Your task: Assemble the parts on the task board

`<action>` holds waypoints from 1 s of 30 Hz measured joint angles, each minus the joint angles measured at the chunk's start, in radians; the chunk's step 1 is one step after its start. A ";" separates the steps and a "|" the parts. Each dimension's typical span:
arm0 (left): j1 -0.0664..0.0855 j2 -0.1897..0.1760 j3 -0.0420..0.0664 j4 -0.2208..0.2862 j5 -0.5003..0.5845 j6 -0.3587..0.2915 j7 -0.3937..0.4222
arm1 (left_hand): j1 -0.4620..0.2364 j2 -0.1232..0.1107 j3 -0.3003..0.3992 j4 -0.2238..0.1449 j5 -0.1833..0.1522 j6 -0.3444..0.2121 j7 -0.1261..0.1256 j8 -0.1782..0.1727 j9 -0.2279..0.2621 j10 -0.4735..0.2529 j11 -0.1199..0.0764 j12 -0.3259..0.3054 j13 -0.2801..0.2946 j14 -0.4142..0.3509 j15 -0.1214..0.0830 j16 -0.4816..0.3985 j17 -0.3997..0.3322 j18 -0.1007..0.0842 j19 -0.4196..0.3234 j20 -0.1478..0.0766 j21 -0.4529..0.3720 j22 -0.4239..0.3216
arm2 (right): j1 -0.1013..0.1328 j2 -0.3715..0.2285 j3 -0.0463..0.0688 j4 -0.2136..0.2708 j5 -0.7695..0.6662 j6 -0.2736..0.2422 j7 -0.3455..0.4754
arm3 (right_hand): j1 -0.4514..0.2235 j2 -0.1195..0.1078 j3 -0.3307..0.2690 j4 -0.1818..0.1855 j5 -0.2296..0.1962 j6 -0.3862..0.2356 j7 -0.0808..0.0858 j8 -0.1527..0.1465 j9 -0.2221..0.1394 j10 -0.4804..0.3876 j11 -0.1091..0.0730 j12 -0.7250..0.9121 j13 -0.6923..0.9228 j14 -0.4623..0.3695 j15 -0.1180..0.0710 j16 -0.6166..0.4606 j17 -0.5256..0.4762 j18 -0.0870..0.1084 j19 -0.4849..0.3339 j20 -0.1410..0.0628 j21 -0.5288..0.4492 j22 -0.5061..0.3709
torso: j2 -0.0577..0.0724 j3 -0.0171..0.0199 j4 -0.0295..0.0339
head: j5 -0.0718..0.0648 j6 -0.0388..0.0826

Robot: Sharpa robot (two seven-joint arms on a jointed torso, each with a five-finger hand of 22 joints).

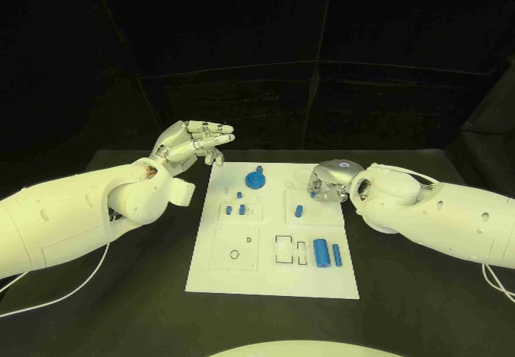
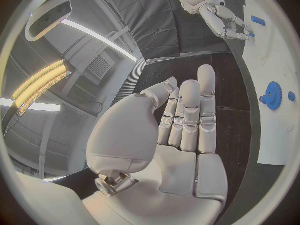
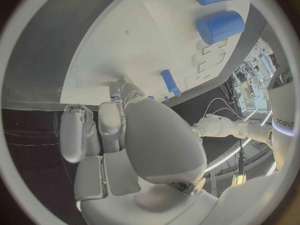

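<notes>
Nearest you, two blue cylinders (image 1: 328, 253) wait on the task board (image 1: 215, 275); right hand (image 1: 330, 182) curls down, grip unclear, so lift slowly, left hand (image 1: 196, 143) empty, fingers together.

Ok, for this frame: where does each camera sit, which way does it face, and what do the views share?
Head view: on the robot's head, looking down at the task board; both arms, left robot hand raised, right robot hand over the board's far right edge.
Left wrist view: behind the left robot hand, palm open, facing the board edge.
Right wrist view: behind the right robot hand, facing the board.
Shared: blue gear; large blue cylinder.
</notes>
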 measured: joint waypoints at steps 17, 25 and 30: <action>0.000 0.000 -0.001 -0.006 0.004 0.010 -0.003 | 0.004 0.004 -0.002 -0.004 0.000 0.000 0.000 0.000 0.000 0.000 0.000 0.000 0.000 -0.004 0.004 0.000 -0.004 0.000 0.000 0.000 0.000 -0.001 | -0.005 0.007 0.002 0.001 -0.007 -0.011 -0.023 | -0.082 -0.054 0.162 -0.022 -0.009 0.040 -0.009 0.000 -0.001 0.055 -0.011 -0.047 0.001 -0.003 -0.004 0.012 0.017 0.000 0.007 -0.007 0.000 0.000 | 0.000 0.0007 -0.0005 | 0.001 -0.005; 0.000 -0.001 -0.001 -0.011 0.004 0.010 -0.004 | 0.004 0.004 0.002 -0.008 0.000 0.000 0.000 0.000 0.000 0.000 0.000 0.000 0.000 -0.003 0.004 0.000 -0.005 0.000 0.000 0.000 0.000 -0.002 | -0.013 -0.015 -0.003 0.028 0.001 -0.052 -0.034 | -0.102 -0.057 0.213 -0.046 0.008 0.072 -0.018 0.001 0.002 0.091 -0.020 -0.048 0.008 0.002 -0.017 0.040 0.060 0.000 0.015 -0.015 0.008 0.000 | -0.001 0.0008 -0.0005 | 0.001 -0.005; 0.000 -0.002 -0.001 -0.015 0.005 0.009 -0.005 | 0.004 0.004 0.002 -0.008 0.000 0.000 0.000 0.000 0.000 0.000 0.000 0.001 0.000 -0.003 0.004 0.000 -0.005 -0.001 0.000 0.000 0.000 -0.001 | -0.014 -0.033 -0.003 0.049 0.012 -0.085 -0.038 | -0.122 -0.065 0.237 -0.059 0.015 0.072 -0.019 0.001 0.003 0.094 -0.023 -0.051 0.008 0.002 -0.017 0.041 0.064 0.000 0.014 -0.015 0.008 0.000 | -0.002 0.0003 -0.0005 | 0.000 -0.005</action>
